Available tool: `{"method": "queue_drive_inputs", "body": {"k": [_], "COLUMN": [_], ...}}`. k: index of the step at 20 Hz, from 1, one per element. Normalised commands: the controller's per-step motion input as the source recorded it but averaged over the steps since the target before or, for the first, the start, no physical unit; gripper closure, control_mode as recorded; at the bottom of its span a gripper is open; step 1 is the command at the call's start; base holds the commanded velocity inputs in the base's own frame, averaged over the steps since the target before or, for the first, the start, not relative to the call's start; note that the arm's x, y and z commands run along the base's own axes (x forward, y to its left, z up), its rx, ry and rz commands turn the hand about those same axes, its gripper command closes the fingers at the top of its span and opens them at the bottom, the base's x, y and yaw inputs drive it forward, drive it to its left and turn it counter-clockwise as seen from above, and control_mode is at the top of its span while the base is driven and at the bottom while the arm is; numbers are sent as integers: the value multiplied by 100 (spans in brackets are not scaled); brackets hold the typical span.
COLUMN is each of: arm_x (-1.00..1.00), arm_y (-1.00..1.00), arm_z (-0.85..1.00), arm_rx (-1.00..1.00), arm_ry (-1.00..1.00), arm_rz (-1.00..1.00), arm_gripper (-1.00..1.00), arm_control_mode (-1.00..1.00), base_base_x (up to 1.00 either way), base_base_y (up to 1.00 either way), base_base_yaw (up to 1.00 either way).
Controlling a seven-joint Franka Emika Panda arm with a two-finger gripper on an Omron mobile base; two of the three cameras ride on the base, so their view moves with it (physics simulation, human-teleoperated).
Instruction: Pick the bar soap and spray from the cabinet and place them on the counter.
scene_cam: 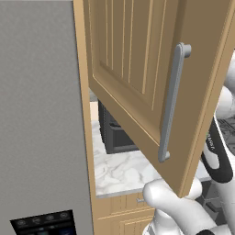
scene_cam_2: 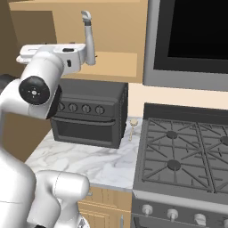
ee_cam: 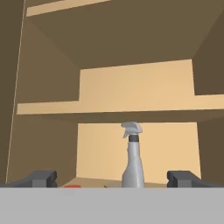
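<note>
Jaws (ee_cam: 112,178) are standing spread as wide as they go, gripping nothing and touching nothing; I am seeing the two dark tips (ee_cam: 40,178) at either side of the hand view with open air between them.

Working down from the biggest thing: the cabinet (scene_cam: 133,69) is hanging with its grooved door swung out toward me, the grey bar handle (scene_cam: 172,103) running down it. In the right base view the arm (scene_cam_2: 42,82) is reaching up to the cabinet's open lower shelf (scene_cam_2: 111,62), above the marble surface (scene_cam_2: 84,160) where both things must end up.

On that shelf the spray (ee_cam: 132,157) is standing upright, its long axis vertical and its trigger head on top, straight ahead of the jaws and roughly centred between the tips, yet deeper in the cabinet. I am judging that a level push forward would bring its body between the fingers.

A small red sliver (ee_cam: 72,186) is lying low on the shelf floor, left of the spray and just inside the left tip; I am taking it for the bar soap, but too little is showing to be sure.
</note>
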Motion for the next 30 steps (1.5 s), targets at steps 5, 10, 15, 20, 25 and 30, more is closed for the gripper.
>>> {"method": "queue_drive_inputs", "body": {"k": [5,10,15,20,25,30], "arm_x": [36,35,26,25,22,27], "arm_y": [0,0,0,0,0,0], "arm_z": [0,0,0,0,0,0], "arm_rx": [0,0,0,0,0,0], "arm_ry": [4,2,-1,-3,-3,0], "arm_rz": [0,0,0,0,0,1], "arm_gripper": [-100,-100,-100,-100,-100,-100], "arm_control_mode": [-100,-100,-100,-100,-100,-100], "base_base_x": [0,0,0,0,0,0], "base_base_y": [0,0,0,0,0,0], "base_base_yaw": [0,0,0,0,0,0]}}
